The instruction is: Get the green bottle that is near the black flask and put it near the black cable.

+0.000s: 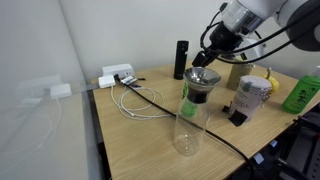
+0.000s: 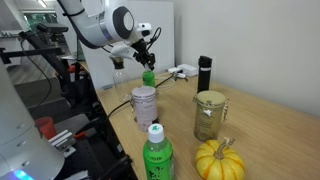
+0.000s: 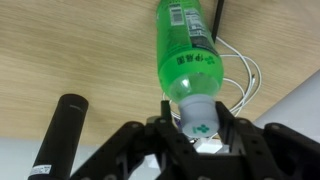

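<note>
My gripper (image 3: pixel 198 122) is letting go of the pale cap of the small green bottle (image 3: pixel 188 48), which is below it over the tabletop. In an exterior view the gripper (image 2: pixel 146 60) is letting go of the green bottle (image 2: pixel 148 77) behind a cup. The black flask (image 3: pixel 62 128) stands to one side of the bottle; it shows in both exterior views (image 1: pixel 180 58) (image 2: pixel 204 73). The black cable (image 1: pixel 160 100) runs across the table past the carafe. In an exterior view my gripper (image 1: pixel 210 48) is above the carafe, through which the bottle shows.
A clear glass carafe with a dark dripper (image 1: pixel 190 110) stands at the front. White looped wires (image 3: pixel 240 85) and a white power strip (image 1: pixel 117 75) lie nearby. A printed cup (image 2: pixel 144 103), glass jar (image 2: pixel 209 113), pumpkin (image 2: pixel 218 160) and larger green bottle (image 2: pixel 156 155) crowd one side.
</note>
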You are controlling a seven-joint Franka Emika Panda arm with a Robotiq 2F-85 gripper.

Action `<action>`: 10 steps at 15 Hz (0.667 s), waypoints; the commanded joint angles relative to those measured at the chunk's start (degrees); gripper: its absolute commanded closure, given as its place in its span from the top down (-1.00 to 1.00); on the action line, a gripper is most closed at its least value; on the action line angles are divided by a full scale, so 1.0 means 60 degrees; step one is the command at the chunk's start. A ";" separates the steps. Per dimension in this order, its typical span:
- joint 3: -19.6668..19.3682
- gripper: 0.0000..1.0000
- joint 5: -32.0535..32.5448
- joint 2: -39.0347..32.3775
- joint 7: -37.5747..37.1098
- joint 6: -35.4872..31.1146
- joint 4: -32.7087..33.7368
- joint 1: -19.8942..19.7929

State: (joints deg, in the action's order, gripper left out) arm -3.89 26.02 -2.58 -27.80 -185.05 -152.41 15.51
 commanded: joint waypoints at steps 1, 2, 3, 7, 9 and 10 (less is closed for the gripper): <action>0.0400 0.58 -0.0440 0.0036 0.0316 -0.0169 -0.0194 -0.0343; 0.0519 0.72 -0.0580 0.0052 0.0298 -0.0241 -0.0243 -0.0384; 0.0611 0.87 -0.0689 0.0087 0.0276 -0.0276 -0.0270 -0.0422; 0.0846 1.00 -0.1003 0.0336 0.0099 -0.0383 -0.0317 -0.0595; 0.1142 1.00 -0.2365 0.0590 0.1110 -0.0442 -0.0475 -0.0723; 0.1165 1.00 -0.2724 0.0755 0.1167 -0.0380 -0.0477 -0.0764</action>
State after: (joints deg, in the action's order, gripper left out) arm 0.27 17.89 -0.99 -26.44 -186.82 -153.20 13.11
